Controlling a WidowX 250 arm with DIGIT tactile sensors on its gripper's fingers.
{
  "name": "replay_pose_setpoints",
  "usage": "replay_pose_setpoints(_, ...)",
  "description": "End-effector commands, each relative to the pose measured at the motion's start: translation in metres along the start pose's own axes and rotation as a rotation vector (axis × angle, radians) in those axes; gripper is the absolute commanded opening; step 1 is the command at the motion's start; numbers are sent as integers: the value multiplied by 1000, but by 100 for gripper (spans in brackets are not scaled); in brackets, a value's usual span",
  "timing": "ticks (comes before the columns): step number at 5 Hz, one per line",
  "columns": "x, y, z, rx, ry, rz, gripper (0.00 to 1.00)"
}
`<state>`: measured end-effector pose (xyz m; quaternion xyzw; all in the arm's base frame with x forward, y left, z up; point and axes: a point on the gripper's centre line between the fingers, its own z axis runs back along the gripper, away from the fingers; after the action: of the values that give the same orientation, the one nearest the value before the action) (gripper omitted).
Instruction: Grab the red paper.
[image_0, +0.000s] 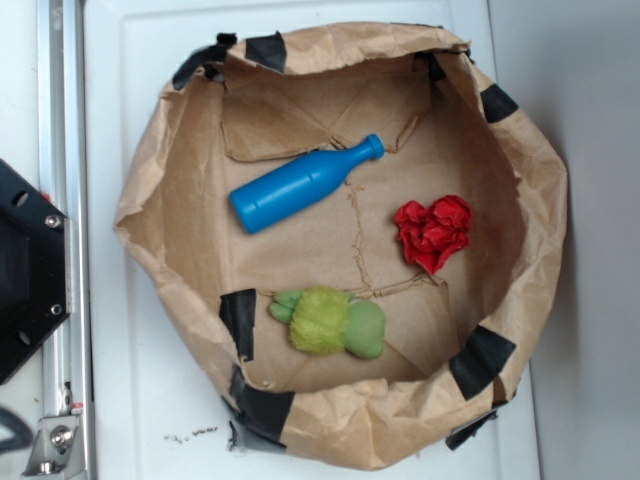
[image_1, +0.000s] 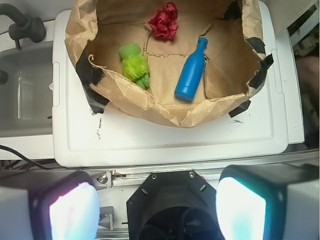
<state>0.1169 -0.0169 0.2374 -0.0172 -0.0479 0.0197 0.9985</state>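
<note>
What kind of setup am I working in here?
Probably a lab test bench: a taped-up brown paper bin on a white surface, holding staged props: red paper, blue bottle, green plush.

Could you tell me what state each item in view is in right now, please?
red paper: crumpled into a wad, lying free on the bin floor, not held.
blue bottle: lying on its side, capped.
green plush toy: lying on the bin floor, apart from the others.
brown paper bin: open at the top, walls creased, patched with black tape.
gripper: open, empty, well short of the bin.
</note>
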Motion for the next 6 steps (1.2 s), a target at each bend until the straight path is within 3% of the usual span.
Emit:
replay_pose_setpoints(1,0,0,0,0,0,0,100)
replay_pose_setpoints(2,47,5,-31,122,-32,81,100)
replay_pose_setpoints(3,89,7,-56,159,-71,68,100)
replay_pose_setpoints(4,120,10,-77,103,-101,15,100)
replay_pose_setpoints(5,149,19,-92,-28,-171,-48,100)
replay_pose_setpoints(6,172,25,-107,-30,-179,-27,100)
